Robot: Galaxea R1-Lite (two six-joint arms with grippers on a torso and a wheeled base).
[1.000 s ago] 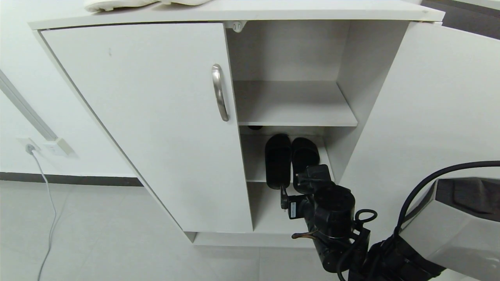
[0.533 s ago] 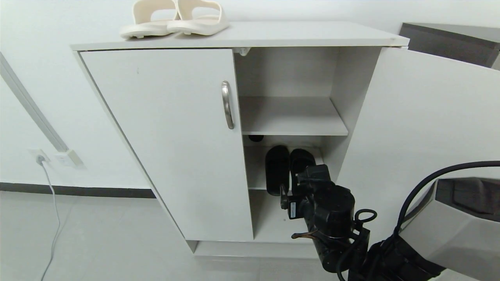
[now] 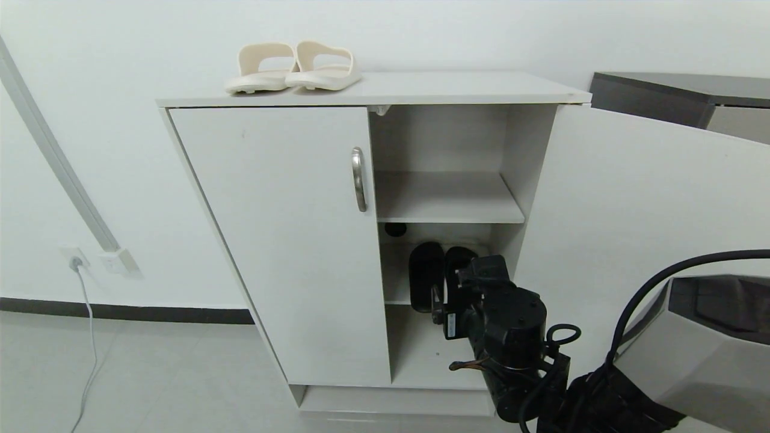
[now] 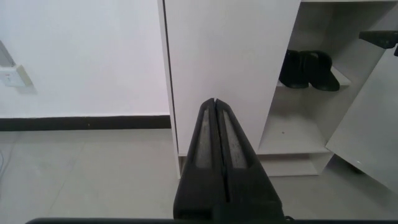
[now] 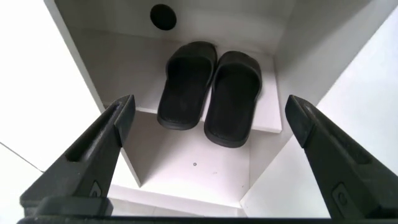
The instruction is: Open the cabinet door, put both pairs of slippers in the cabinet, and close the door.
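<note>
A tall white wooden cabinet (image 3: 373, 90) stands against the white wall in the middle of the head view. Its left door (image 3: 283, 240) is shut and its right door (image 3: 631, 210) swings far out to the right. This leaves a narrow opening between the shut door's edge, with its silver bar handle (image 3: 358, 179), and the cabinet's right side wall. The right gripper (image 5: 209, 106) hangs just in front of this opening, low down. Its two fingers are spread wide and hold nothing. The pair of black rubber slippers (image 5: 208, 93) lies side by side on the lower shelf board. The near ends stick out a little past the board's front edge, and the slippers are near the gripper but not touching it. The pair of cream rubber slippers (image 3: 295, 67) sits on the cabinet top, upper left of centre, close to the front edge. The left gripper (image 4: 214, 109) is pressed tight together with nothing in it, out over the grey tiled floor (image 3: 150, 379) in front of the shut door. There are two pairs, so four slippers, plus two doors, one handle and two shelf boards. A white wall socket with a grey cord (image 3: 75, 263) is at the lower left. Since a second ago the whole picture has shifted. The cabinet now sits lower and looks smaller, and the cream slippers show in full, so the camera moved, not the things.
</note>
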